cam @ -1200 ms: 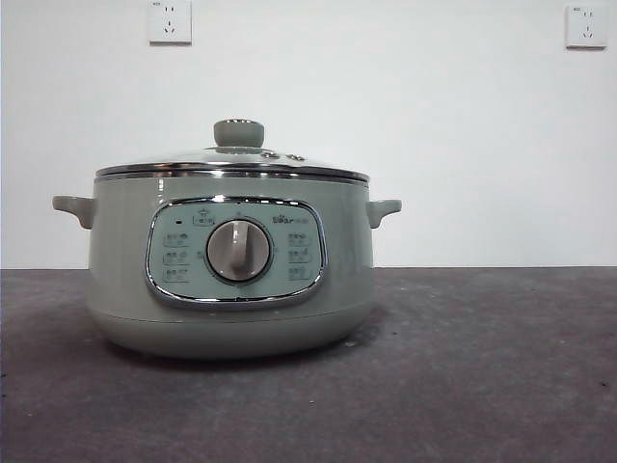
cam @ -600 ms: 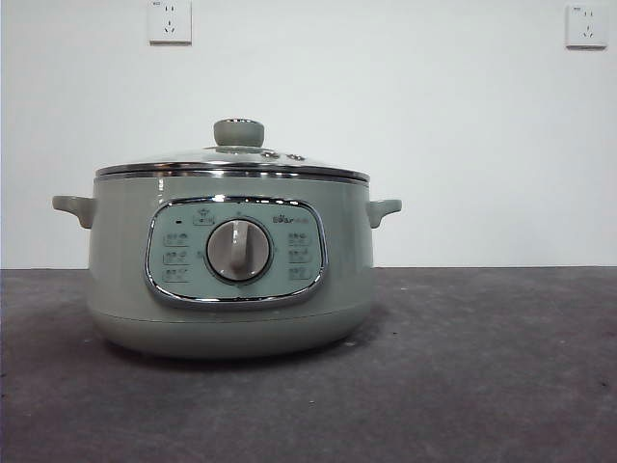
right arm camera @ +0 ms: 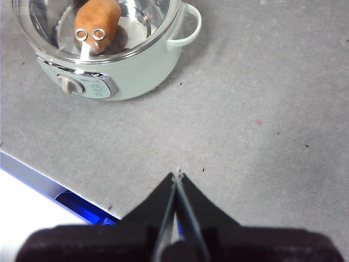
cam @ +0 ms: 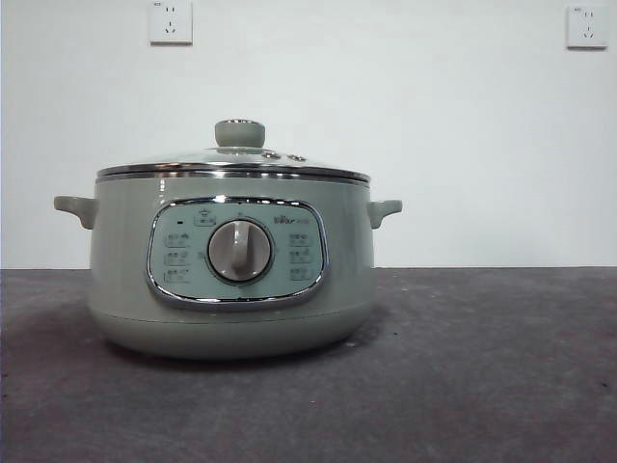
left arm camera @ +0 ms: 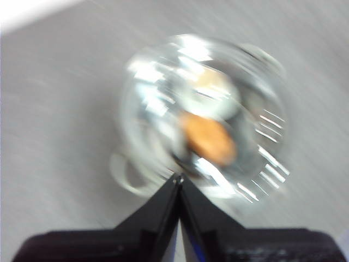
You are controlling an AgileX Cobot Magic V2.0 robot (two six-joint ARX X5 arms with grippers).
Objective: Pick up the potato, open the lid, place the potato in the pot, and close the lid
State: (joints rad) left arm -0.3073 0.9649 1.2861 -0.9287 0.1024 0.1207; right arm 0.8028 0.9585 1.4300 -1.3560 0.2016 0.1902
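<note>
Grey table carries the pot, lid seated, potato already lying inside under glass; left claw, pinched shut and empty, hangs above it, right claw likewise shut, off beside.

Front camera sits low at table height, close to the pot, facing the wall. Both wrist cameras look down from above, the left blurred; all three views share the lidded pot.
</note>
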